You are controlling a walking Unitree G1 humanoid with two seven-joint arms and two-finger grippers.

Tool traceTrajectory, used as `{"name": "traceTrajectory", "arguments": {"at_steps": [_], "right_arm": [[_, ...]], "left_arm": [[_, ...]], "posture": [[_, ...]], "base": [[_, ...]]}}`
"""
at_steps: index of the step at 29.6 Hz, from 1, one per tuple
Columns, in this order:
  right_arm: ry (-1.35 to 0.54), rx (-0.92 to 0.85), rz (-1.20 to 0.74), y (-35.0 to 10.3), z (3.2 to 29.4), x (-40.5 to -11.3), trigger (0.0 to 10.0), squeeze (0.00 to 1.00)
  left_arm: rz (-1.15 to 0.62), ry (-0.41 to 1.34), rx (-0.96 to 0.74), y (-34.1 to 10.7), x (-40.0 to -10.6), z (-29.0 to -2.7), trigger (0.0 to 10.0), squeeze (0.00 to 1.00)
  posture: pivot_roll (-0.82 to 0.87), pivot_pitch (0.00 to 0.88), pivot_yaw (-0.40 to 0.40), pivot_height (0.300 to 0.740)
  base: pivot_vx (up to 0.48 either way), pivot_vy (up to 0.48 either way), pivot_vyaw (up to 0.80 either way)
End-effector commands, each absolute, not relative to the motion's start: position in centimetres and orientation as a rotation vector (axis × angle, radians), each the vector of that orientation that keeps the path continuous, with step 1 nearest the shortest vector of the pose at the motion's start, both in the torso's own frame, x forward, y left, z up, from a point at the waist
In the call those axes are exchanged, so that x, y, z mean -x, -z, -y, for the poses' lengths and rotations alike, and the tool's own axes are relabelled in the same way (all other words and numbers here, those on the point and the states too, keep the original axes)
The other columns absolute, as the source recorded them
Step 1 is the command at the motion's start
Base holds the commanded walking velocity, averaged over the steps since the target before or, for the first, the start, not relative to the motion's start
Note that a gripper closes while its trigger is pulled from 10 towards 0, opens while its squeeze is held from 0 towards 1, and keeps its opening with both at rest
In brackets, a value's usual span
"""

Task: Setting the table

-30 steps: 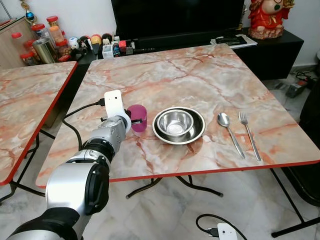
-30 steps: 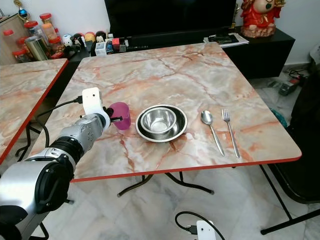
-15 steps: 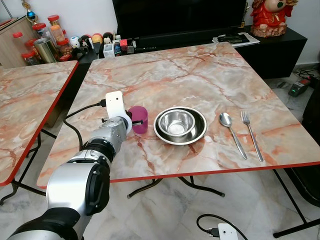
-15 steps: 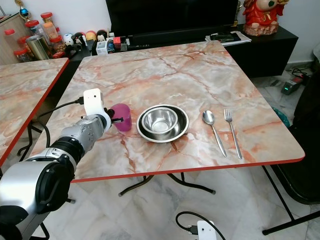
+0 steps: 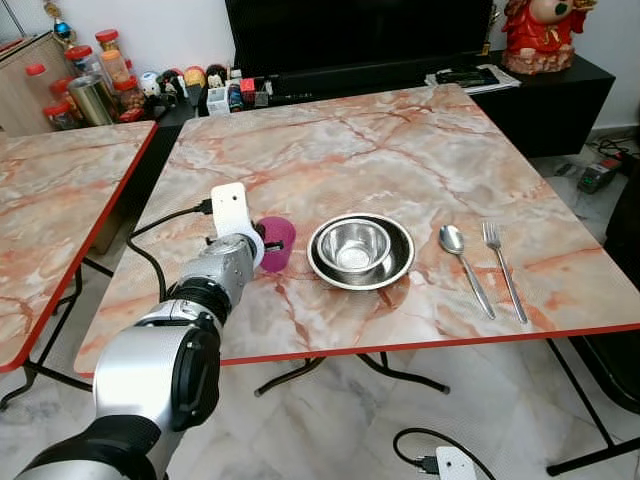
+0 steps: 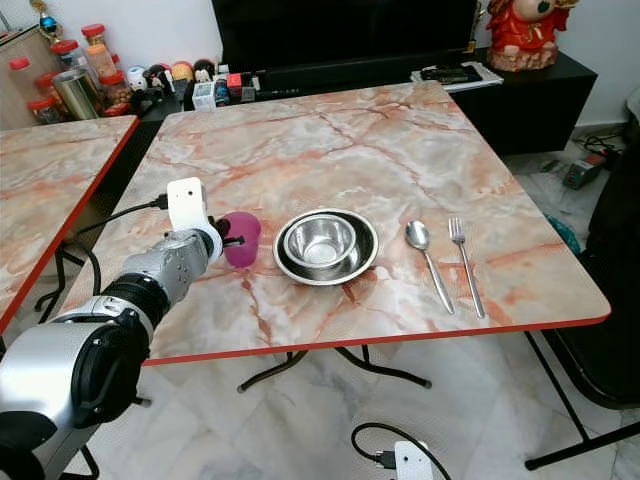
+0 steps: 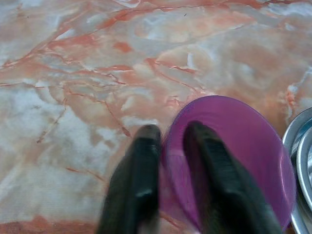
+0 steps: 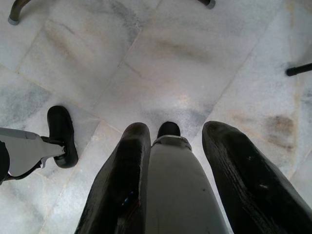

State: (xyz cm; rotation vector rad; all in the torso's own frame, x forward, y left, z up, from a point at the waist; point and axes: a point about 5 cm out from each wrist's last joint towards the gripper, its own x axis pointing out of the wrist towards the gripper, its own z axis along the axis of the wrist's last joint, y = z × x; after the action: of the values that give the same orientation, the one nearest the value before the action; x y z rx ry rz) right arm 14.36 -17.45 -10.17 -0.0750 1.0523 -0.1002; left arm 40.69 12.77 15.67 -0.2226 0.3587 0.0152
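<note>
One small purple cup (image 5: 277,241) stands upright on the marble bench (image 5: 400,150), near the front edge and toward the left side, just beside a steel bowl (image 5: 352,245) that sits in a wider steel dish (image 5: 396,265). A spoon (image 5: 463,262) and a fork (image 5: 503,267) lie side by side further along the front edge, toward the right corner.

The left gripper (image 7: 171,146) reaches in from the bench's front left. Its jaws straddle the cup's rim: one black finger (image 7: 139,170) is on the outside of the wall and the other sits inside the mouth, so the jaws are parted around the cup wall.

The cup looks like thin plastic, so it is probably light and fairly stiff but smooth. A rim pinch here seems a fair hold; squeezing hard could flex the wall, and a loose grip could let it swivel or slip. The cup almost touches the dish, so it could bump the steel when lifted or slid.

The right gripper (image 8: 170,161) hangs idle over the tiled floor, its jaws spread apart with nothing between them.
</note>
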Motion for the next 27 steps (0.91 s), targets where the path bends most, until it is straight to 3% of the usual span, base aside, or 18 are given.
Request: {"name": "traceTrajectory", "arguments": {"at_steps": [1,10,13,14,15,21,27], "right_arm": [[0.099,0.068,-1.038,10.0,17.2,-14.7,10.0,0.00],[0.098,0.067,-1.038,10.0,17.1,-14.8,10.0,0.00],[0.098,0.069,-1.034,10.0,17.2,-14.9,10.0,0.00],[0.098,0.070,-1.033,9.9,17.2,-15.0,10.0,0.00],[0.098,0.070,-1.032,9.9,17.3,-15.1,10.0,0.00],[0.094,0.073,-1.026,9.8,17.3,-15.4,10.0,0.00],[0.085,0.078,-1.017,9.6,17.1,-16.0,10.0,0.00]], "left_arm": [[-0.405,-0.032,0.199,-14.5,-40.3,-13.2,10.0,1.00],[-0.396,-0.045,0.197,-14.6,-40.3,-13.4,10.0,1.00],[-0.367,-0.051,0.181,-15.2,-40.5,-13.7,10.0,0.93],[-0.355,-0.054,0.175,-15.5,-40.6,-13.8,10.0,0.66],[-0.345,-0.057,0.168,-15.7,-40.7,-13.9,10.0,0.00],[-0.288,-0.065,0.118,-17.0,-41.1,-14.4,10.0,0.00],[-0.120,-0.097,0.048,-19.3,-41.6,-15.9,10.0,0.00]], "posture": [[-0.05,0.009,0.128,0.740],[-0.05,0.003,0.126,0.740],[-0.05,0.000,0.121,0.740],[-0.05,0.000,0.119,0.740],[-0.05,0.000,0.118,0.740],[-0.04,0.000,0.112,0.740],[-0.03,0.000,0.100,0.740]], "base": [[0.000,0.000,0.00],[0.000,0.000,0.00],[0.000,0.000,0.00],[0.000,0.000,0.00],[0.000,0.000,0.00],[0.000,0.000,0.00],[0.000,0.000,0.00]]}}
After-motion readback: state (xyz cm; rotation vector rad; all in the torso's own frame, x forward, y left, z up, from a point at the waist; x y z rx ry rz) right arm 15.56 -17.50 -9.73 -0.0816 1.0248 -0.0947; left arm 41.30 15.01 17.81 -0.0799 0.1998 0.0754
